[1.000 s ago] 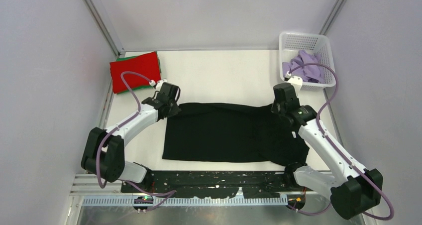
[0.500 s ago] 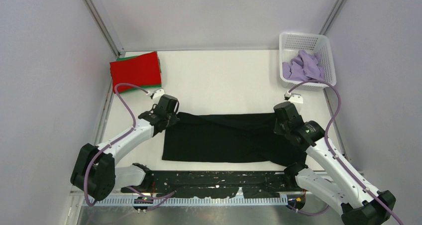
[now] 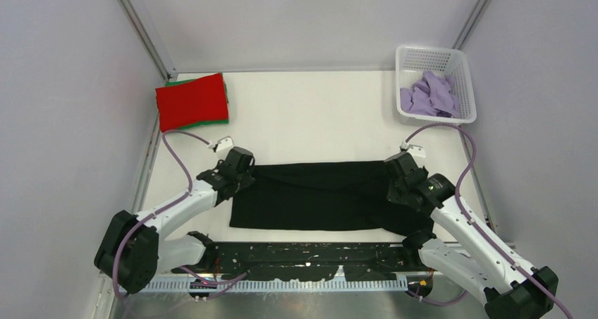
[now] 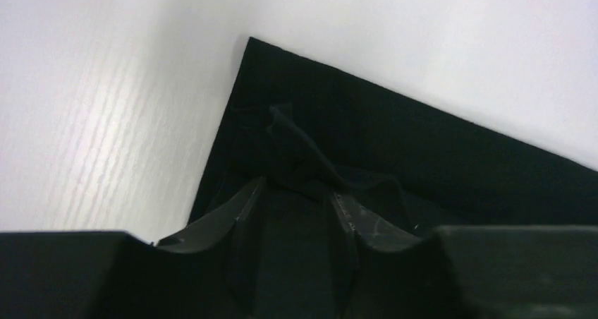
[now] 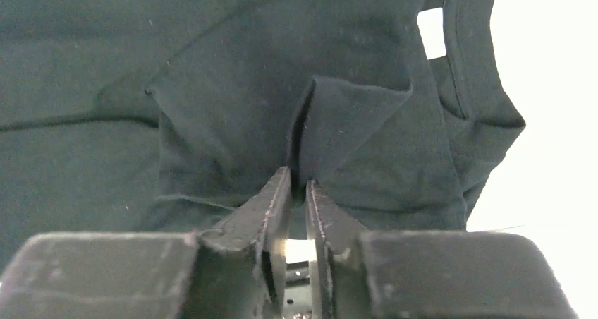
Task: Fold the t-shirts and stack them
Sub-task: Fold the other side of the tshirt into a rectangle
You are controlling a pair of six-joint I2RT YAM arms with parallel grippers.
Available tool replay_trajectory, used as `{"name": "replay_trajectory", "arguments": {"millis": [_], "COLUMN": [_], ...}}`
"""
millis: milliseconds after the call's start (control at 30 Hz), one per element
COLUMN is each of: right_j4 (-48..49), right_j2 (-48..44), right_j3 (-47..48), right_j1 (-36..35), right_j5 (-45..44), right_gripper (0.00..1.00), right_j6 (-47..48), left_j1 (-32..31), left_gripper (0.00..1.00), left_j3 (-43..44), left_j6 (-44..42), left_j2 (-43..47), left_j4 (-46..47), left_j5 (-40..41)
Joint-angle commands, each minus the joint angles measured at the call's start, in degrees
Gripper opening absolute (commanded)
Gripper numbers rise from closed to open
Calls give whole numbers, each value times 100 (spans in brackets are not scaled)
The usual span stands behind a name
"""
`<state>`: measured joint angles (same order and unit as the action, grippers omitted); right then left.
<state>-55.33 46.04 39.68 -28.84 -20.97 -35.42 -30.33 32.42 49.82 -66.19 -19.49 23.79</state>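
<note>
The large black cloth t-shirt [image 3: 317, 195] lies on the white worktop [image 3: 317, 114] close to the arms. It is folded into a long band, and its small white tag [image 5: 431, 33] shows at the right end. The left jaws stand partly open over the left end, and a little peak of black cloth rises between them. The right jaws are only a slit apart with a crease at their tips, and I cannot tell if they grip it. The danger, I think, is in the lifting away. If a peak clings to a finger, the rising arm can drag the top layer and open the fold. A crooked band would then sit badly on the folded red t-shirt [image 3: 192, 101] at the far left. The crumpled lavender t-shirt [image 3: 430, 97] lies in the white plastic basket [image 3: 436, 51].
</note>
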Motion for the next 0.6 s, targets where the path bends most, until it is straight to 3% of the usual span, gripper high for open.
{"name": "replay_trajectory", "arguments": {"millis": [0, 67, 167, 200, 333, 400, 467, 567], "right_j4": [-642, -851, -813, -773, -641, -138, 458, 1220], "right_j2": [-240, -501, -1027, -1106, -1300, -1380, -1393, -1206], "right_j3": [87, 205, 430, 477, 809, 678, 341, -187], "right_j1": [-76, -77, -77, -78, -78, -78, -70, -70], "right_j5": [355, 557, 849, 875, 661, 215, 338, 561], "right_gripper": [26, 32, 52, 66, 99, 96, 95, 95], "right_j6": [-359, -229, 136, 200, 369, -3, -215, -455], "left_j1": [-115, -164, -184, -192, -193, -190, -192, -186], "left_gripper": [55, 71, 98, 99, 100, 100, 100, 100], "left_j3": [-37, 12, 26, 53, 238, 233, 277, 626], "left_j6": [497, 798, 909, 857, 386, -68, -317, -514], "left_j2": [821, 1294, 2114, 2333, 2873, 2598, 2110, 1119], "left_j4": [-743, -1450, -1822, -1800, -1350, -424, 86, 223], "left_j5": [735, 1026, 1165, 1140, 851, 49, -664, -1331]}}
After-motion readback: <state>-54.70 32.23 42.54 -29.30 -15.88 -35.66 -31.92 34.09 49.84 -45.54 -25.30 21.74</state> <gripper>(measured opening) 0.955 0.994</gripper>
